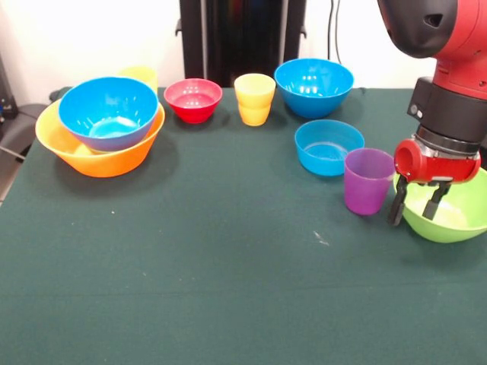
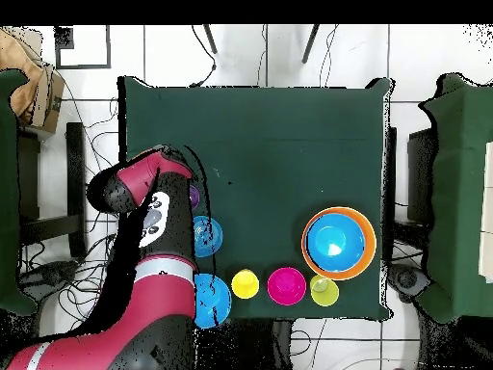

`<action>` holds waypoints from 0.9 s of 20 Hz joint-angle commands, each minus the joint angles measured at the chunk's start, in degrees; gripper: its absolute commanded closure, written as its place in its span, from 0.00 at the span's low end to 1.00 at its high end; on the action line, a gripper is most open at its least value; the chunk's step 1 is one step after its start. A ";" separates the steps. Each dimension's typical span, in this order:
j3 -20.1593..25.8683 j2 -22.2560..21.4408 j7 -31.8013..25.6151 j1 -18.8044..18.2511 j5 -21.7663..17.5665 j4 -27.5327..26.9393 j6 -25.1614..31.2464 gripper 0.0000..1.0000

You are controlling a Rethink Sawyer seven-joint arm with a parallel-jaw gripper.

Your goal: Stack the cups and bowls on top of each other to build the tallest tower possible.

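Gripper (image 1: 417, 204), fingers apart, straddles lime green bowl (image 1: 456, 220) rim; closing carelessly risks nudging adjacent purple cup (image 1: 367, 181) over.

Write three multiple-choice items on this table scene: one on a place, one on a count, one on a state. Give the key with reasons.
1. Where does the large blue plastic bowl on the front view's left sit?
A. Inside the huge orange-yellow plastic bowl
B. Upside down on the cloth
C. Inside the small red bowl

2. How many yellow plastic cups show in the front view?
A. None
B. Two
C. Four

3. What is the state of the gripper?
A. Shut on the purple cup
B. Open, its fingers down over the lime green plastic bowl's rim
C. Shut on the shallow blue bowl

Key: 1 A, the blue bowl nests in the orange-yellow one. 2 B, one yellow cup stands beside the small red plastic bowl and another peeks from behind the nested bowls. 3 B, the fingers are spread and hold nothing; the translucent purple plastic cup stands free beside them.
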 commanded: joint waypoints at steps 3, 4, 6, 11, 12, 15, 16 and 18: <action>3.99 0.48 0.23 -0.95 -0.48 -2.20 2.05 0.00; 3.98 0.53 0.20 -0.93 -0.47 -2.37 2.17 0.00; 4.05 0.50 0.07 -0.99 -0.42 -2.52 2.32 0.00; 4.33 0.33 -0.14 -1.19 -0.36 -2.11 2.24 0.00; 4.34 0.34 -0.10 -1.17 -0.37 -2.05 2.19 0.00; 4.17 0.21 0.31 -1.11 -0.43 -1.38 1.66 0.00; 4.16 0.16 0.37 -1.13 -0.45 -1.21 1.54 0.00; 4.25 0.00 0.24 -1.25 -0.48 -0.83 1.43 0.00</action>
